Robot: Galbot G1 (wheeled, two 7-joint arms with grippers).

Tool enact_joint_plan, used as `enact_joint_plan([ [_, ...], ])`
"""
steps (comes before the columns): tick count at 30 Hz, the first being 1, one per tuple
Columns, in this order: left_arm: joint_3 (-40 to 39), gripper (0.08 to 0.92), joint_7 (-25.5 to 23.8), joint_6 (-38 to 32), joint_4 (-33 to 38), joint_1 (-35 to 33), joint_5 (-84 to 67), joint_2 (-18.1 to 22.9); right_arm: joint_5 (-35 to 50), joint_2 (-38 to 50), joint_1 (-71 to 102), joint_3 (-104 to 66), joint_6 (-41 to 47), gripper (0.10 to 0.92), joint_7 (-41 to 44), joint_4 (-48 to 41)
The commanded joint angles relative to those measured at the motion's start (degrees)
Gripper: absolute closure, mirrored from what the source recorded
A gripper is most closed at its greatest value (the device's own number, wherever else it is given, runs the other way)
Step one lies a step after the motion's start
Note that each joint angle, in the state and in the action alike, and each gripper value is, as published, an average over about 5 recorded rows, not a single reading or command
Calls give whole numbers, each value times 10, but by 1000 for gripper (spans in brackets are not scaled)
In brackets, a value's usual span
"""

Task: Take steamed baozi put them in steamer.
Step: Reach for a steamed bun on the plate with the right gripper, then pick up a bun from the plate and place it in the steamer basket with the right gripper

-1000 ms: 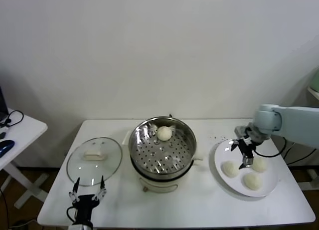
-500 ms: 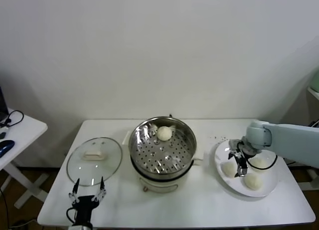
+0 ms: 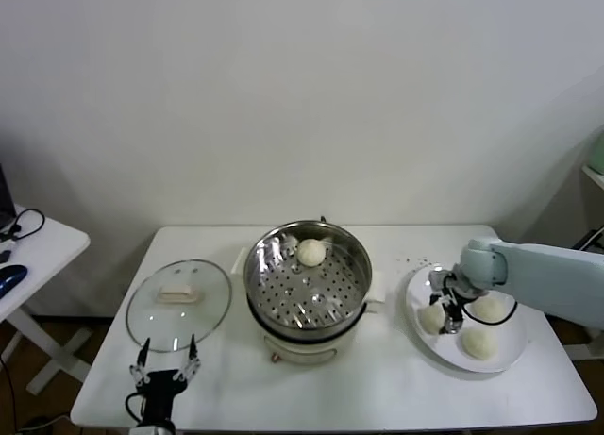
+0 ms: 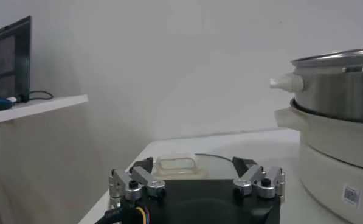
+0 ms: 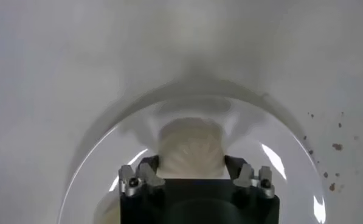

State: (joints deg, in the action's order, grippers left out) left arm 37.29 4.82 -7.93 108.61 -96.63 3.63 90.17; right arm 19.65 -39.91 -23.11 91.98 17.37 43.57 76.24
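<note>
The steel steamer (image 3: 260,282) stands mid-table on its white cooker base, with one baozi (image 3: 311,252) at its far side. A white plate (image 3: 416,335) to its right carries three baozi. My right gripper (image 3: 442,313) is down on the plate's left baozi (image 3: 431,318). In the right wrist view that baozi (image 5: 190,148) fills the gap between the fingers and my right gripper (image 5: 190,168) is closing on it but not yet shut. The other two baozi (image 3: 490,308) (image 3: 479,342) lie free. My left gripper (image 3: 166,370) waits open at the table's front left.
A round glass lid (image 3: 179,303) lies flat left of the steamer, just beyond my left gripper (image 4: 196,168); its handle (image 4: 176,165) and the steamer's wall (image 4: 339,82) show in the left wrist view. A side table with a mouse (image 3: 9,276) stands at far left.
My right gripper slid left across the plate, dropped onto the left baozi and began closing its fingers around it. The left arm has not moved.
</note>
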Motion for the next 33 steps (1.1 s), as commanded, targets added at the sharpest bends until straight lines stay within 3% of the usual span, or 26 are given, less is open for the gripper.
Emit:
enact_joint_plan([
  [1, 1, 177, 1, 0, 1, 0, 0, 0, -17, 4, 12, -21, 2, 367, -3, -1],
  [10, -2, 177, 1, 1, 8, -5, 5, 5, 2, 32, -86, 23, -11, 398, 20, 50],
  [15, -2, 177, 2, 3, 16, -11, 9, 5, 59, 35, -256, 130, -28, 406, 51, 112],
  [22, -4, 177, 2, 5, 27, -17, 14, 7, 168, -29, -513, 233, -45, 410, 99, 192],
  [27, -3, 177, 2, 3, 31, -23, 15, 7, 250, -79, -587, 195, -40, 421, 128, 213],
  [33, -4, 177, 2, 3, 35, -23, 14, 7, 309, -122, -521, 53, 10, 431, 104, 225],
])
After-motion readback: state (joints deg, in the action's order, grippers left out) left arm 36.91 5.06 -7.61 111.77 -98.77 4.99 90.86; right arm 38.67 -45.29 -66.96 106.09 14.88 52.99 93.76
